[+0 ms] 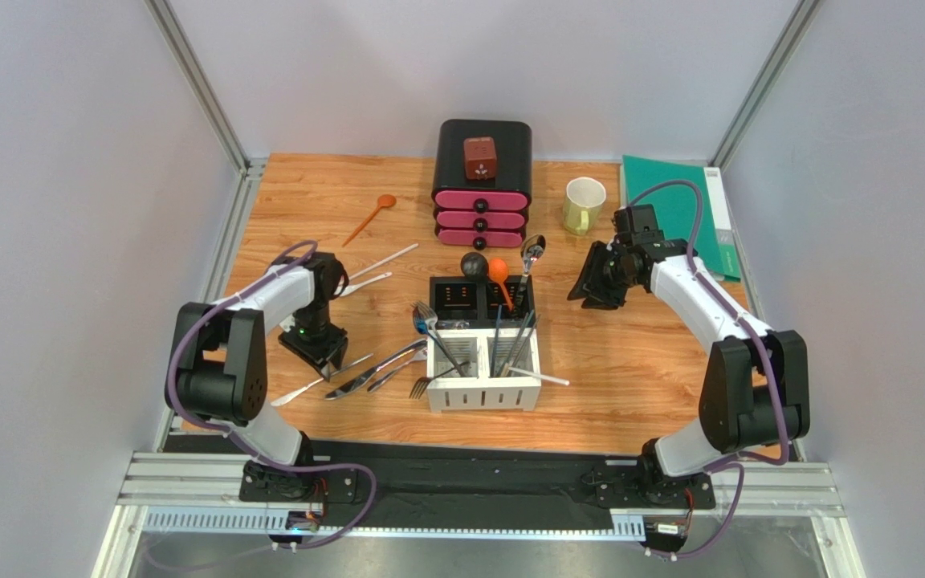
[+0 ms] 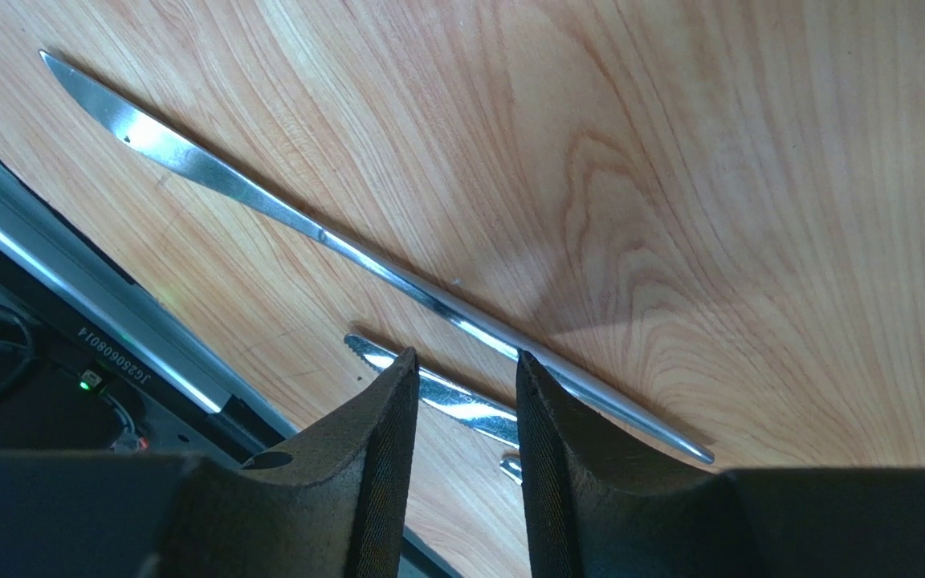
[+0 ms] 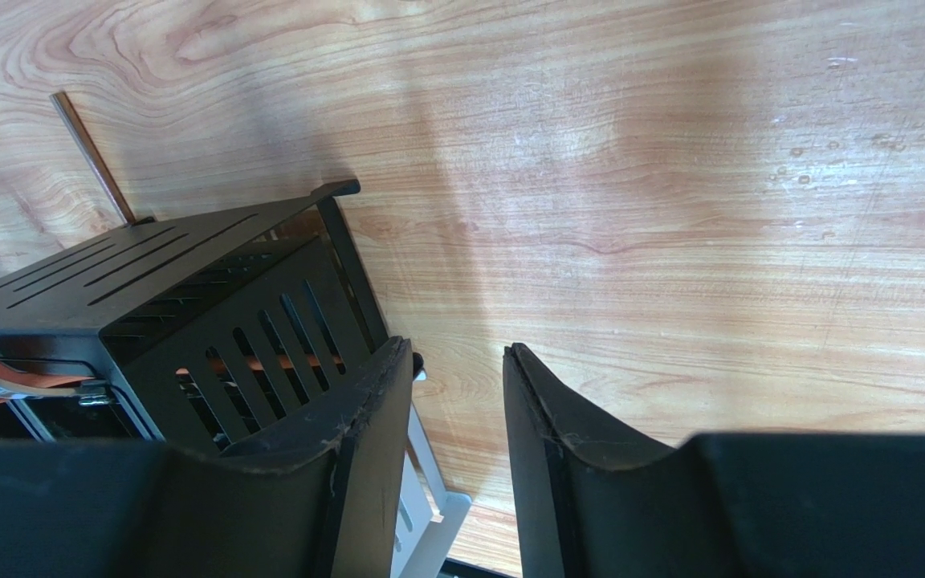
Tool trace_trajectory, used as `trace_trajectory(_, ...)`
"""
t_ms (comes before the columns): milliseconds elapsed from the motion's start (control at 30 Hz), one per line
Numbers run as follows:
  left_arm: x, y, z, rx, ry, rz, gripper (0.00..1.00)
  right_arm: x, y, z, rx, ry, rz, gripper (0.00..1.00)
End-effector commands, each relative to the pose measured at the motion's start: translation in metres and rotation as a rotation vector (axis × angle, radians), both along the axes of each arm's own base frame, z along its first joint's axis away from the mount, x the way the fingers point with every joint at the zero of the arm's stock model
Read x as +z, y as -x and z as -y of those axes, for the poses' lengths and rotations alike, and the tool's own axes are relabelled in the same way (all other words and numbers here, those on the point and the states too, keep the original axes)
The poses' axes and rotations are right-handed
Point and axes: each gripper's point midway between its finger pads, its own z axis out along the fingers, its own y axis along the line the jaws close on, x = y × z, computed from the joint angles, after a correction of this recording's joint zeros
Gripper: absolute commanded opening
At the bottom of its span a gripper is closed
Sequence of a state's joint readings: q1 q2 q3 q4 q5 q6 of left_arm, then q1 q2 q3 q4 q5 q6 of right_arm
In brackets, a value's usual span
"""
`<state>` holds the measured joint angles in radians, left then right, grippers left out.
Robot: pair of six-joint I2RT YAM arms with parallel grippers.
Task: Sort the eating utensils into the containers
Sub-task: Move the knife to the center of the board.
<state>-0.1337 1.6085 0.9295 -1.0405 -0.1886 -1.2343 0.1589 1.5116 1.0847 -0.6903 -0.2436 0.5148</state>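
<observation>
The containers (image 1: 484,383) form a square caddy at the table's middle, white compartments in front and black ones (image 3: 190,307) behind. Forks, dark chopsticks, an orange spoon (image 1: 499,275) and a black spoon (image 1: 473,264) stand in it. Silver knives and forks (image 1: 371,369) lie left of it. My left gripper (image 1: 314,351) hangs low over them, open. In the left wrist view the left gripper (image 2: 465,361) straddles a serrated knife blade (image 2: 461,400), and a long silver knife (image 2: 311,229) lies just beyond. My right gripper (image 1: 594,284) (image 3: 455,355) is open and empty, right of the caddy.
An orange spoon (image 1: 371,218) and white utensils (image 1: 381,261) lie at the back left. A black-and-pink drawer box (image 1: 482,181), a pale green mug (image 1: 583,205) and a green folder (image 1: 673,199) stand at the back. The table's metal edge rail (image 2: 69,277) runs close by the left gripper.
</observation>
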Motion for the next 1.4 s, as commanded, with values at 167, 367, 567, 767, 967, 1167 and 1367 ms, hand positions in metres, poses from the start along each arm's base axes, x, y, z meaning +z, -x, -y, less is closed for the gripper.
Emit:
trace_trajectory(167, -0.002, -0.01, -0.006, 0.09, -0.027, -0.001, 0.42, 0.015, -0.017, -0.001, 0.009, -0.025, 0.058, 0.38)
trace_trajectory(367, 0.004, -0.013, -0.009, 0.111, -0.025, 0.033, 0.42, 0.014, -0.017, 0.001, 0.004, -0.025, 0.053, 0.38)
trace_trajectory(567, 0.009, -0.015, -0.013, 0.116, -0.032, 0.038, 0.42, 0.011, -0.017, 0.001, 0.001, -0.029, 0.049, 0.38)
trace_trajectory(767, 0.011, -0.017, -0.013, 0.103, -0.029, 0.041, 0.41, 0.011, -0.018, 0.001, 0.0, -0.034, 0.05, 0.38)
trace_trajectory(967, 0.01, -0.015, -0.011, 0.1, -0.019, 0.011, 0.41, 0.011, -0.018, 0.001, -0.004, -0.039, 0.047, 0.38)
trace_trajectory(1167, 0.006, -0.008, -0.007, 0.117, -0.003, -0.013, 0.41, 0.011, -0.018, 0.002, -0.007, -0.042, 0.05, 0.38)
trace_trajectory(1367, 0.006, 0.003, -0.007, 0.158, -0.015, -0.041, 0.43, 0.011, -0.019, 0.004, -0.018, -0.053, 0.05, 0.38)
